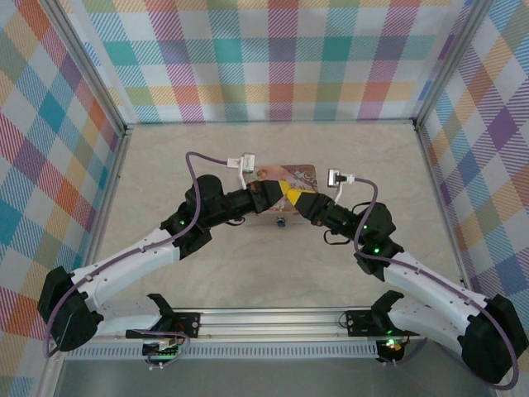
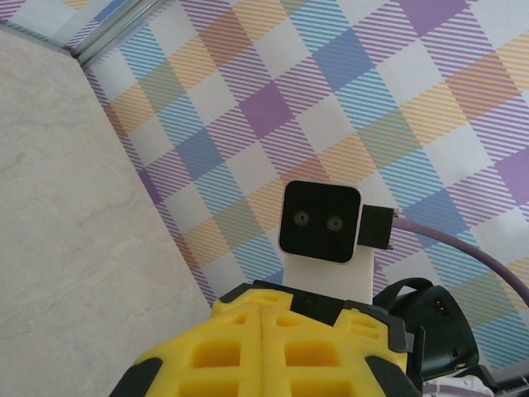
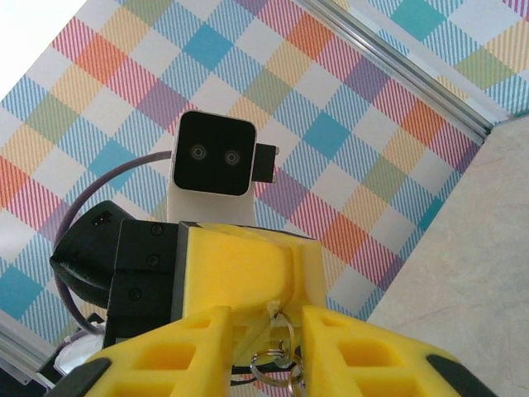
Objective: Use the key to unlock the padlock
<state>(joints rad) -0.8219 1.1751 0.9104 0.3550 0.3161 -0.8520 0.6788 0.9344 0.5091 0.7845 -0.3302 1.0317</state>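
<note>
Two arms meet nose to nose at mid-counter, right over the pink tin. Your right pincer is part open around the key's wire-ring end, the yellow fingers not yet closed on it. Your left pincer is pressed together, and the key's wire rings hang from its fingertips. A small dark bluish piece, by its look the padlock, shows at 6 o'clock of the two pincers in the overhead view; whether it lies on the counter or hangs there cannot be told.

The step in hand appears to be passing the key from the left pincer to the right. To unlock the padlock afterwards, get the padlock held firm by its body, keyhole facing the right arm. Line the key's blade along the keyhole's axis before you push, and go in slowly, since a key pinched by so little may swivel in the grip. Turn only once it is fully seated.
</note>
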